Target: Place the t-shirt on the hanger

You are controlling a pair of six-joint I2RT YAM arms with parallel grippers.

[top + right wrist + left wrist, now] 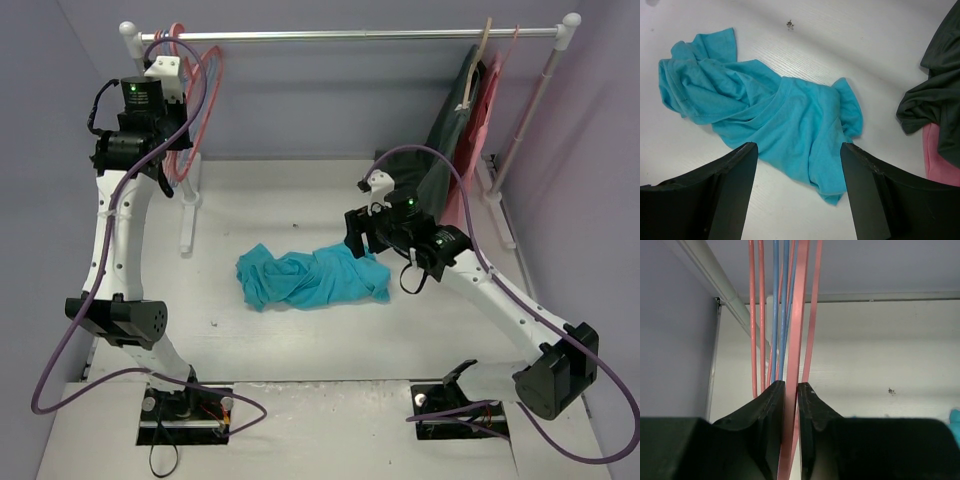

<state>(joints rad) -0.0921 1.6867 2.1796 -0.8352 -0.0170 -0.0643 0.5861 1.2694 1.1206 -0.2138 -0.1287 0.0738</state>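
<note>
left gripper [791, 386] clamped on hanger [797, 315] (far left rail); pulling may snag blue hanger [775, 315]. right gripper [797, 150] fingers apart over t-shirt [785, 107].

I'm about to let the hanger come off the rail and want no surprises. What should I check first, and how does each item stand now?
1. Left gripper on the thin salmon-pink plastic hanger: ok, its bar sits clamped between the fingers.
2. Light-blue hanger outside that grip: ok, it hangs beside the fingers.
3. Right gripper open: ok, jaws wide above the crumpled teal t-shirt.
4. T-shirt apart from the dark grey-green garment: ok, a gap shows between them.
5. Collar findable: cannot tell, the shirt is bunched.
</note>
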